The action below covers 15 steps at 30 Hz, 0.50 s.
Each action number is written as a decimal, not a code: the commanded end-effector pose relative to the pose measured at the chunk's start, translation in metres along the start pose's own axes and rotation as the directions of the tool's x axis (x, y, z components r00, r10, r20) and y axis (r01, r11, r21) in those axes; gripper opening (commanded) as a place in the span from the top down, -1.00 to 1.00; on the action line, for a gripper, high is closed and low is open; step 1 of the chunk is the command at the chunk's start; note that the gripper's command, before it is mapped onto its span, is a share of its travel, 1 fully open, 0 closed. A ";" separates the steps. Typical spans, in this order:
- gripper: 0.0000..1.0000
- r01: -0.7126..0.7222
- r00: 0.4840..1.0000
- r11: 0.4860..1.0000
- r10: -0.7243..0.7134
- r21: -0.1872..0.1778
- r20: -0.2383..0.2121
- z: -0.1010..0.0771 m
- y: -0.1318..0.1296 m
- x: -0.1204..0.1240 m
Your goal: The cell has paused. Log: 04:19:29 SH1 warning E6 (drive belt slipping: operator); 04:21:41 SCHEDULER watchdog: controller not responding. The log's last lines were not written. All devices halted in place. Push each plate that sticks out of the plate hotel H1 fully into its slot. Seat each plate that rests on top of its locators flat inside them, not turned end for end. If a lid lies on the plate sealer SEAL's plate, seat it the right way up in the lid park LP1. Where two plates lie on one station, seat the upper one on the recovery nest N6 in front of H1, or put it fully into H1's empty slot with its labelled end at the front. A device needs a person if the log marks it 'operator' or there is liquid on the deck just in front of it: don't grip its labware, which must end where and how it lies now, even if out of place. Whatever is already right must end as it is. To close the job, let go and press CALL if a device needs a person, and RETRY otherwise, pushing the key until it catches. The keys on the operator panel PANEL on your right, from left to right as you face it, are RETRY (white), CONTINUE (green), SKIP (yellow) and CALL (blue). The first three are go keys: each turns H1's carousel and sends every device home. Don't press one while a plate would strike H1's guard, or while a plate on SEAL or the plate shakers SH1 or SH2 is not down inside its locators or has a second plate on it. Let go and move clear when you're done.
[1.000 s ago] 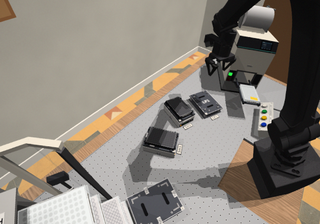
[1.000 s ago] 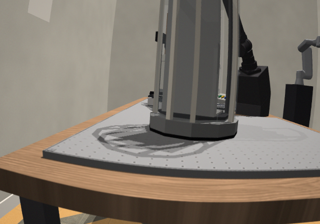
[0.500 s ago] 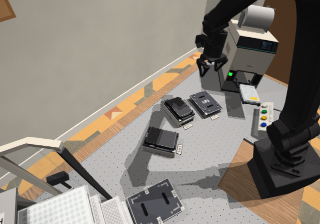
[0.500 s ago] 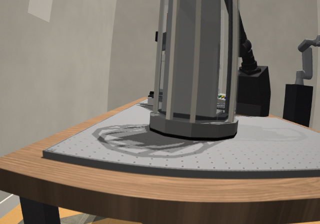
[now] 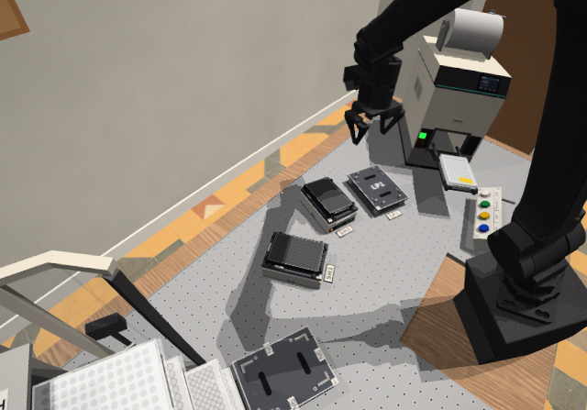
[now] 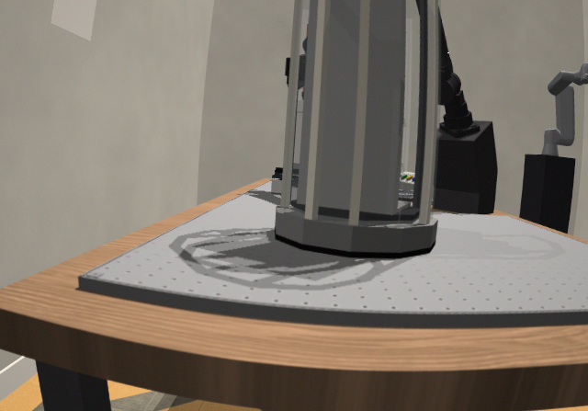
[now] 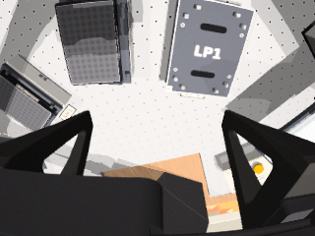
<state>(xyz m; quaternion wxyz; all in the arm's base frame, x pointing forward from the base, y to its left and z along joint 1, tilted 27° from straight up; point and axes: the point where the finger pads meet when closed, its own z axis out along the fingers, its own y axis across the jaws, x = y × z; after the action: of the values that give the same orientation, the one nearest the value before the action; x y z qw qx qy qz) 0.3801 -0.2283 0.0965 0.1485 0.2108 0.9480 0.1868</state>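
Note:
My gripper (image 5: 374, 123) is open and empty. It hangs high over the deck between the sealer SEAL (image 5: 455, 93) and the lid park LP1 (image 5: 379, 192). LP1 is bare and also shows in the wrist view (image 7: 209, 53). A white plate with a yellow label (image 5: 457, 172) lies on SEAL's tray. A dark plate (image 5: 328, 195) sits on shaker SH2 and looks slightly askew; it also shows in the wrist view (image 7: 93, 39). Another dark plate (image 5: 296, 252) lies on shaker SH1. The recovery nest N6 (image 5: 284, 370) is bare. White plates (image 5: 104, 382) (image 5: 204, 386) jut from hotel H1 at the bottom left.
The panel PANEL (image 5: 484, 211) with white, green, yellow and blue keys lies right of SEAL's tray, beside my arm's base (image 5: 516, 311). H1's tall carousel (image 6: 356, 112) fills the exterior view and hides most of the deck. A second grey arm (image 6: 562, 107) stands off the table.

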 end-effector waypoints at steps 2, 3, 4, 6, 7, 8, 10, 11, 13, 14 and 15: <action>-1.00 0.001 0.998 1.000 -0.002 0.019 0.055 -0.024 0.021 -0.030; -1.00 0.036 0.998 0.999 -0.037 0.021 0.058 -0.024 0.024 -0.031; -1.00 0.092 0.994 0.996 -0.093 0.024 0.058 -0.024 0.027 -0.031; -1.00 0.092 0.994 0.996 -0.093 0.024 0.058 -0.024 0.027 -0.031; -1.00 0.104 0.992 0.994 -0.106 0.032 0.067 -0.028 0.021 -0.031; -1.00 0.158 0.986 0.987 -0.159 0.028 0.058 -0.024 0.034 -0.031; -1.00 0.224 0.973 0.974 -0.225 0.029 0.058 -0.024 0.041 -0.031; -1.00 0.256 0.965 0.966 -0.258 0.031 0.057 -0.024 0.045 -0.032; -1.00 0.315 0.947 0.949 -0.316 0.032 0.053 -0.023 0.052 -0.030; -1.00 0.313 0.948 0.949 -0.314 0.030 0.050 -0.021 0.055 -0.028; -1.00 0.311 0.949 0.950 -0.312 0.029 0.047 -0.020 0.057 -0.026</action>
<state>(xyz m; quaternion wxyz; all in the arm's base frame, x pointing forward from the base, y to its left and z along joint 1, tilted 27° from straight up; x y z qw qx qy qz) 0.4003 -0.1975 0.1178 0.1692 0.1119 0.9650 0.1664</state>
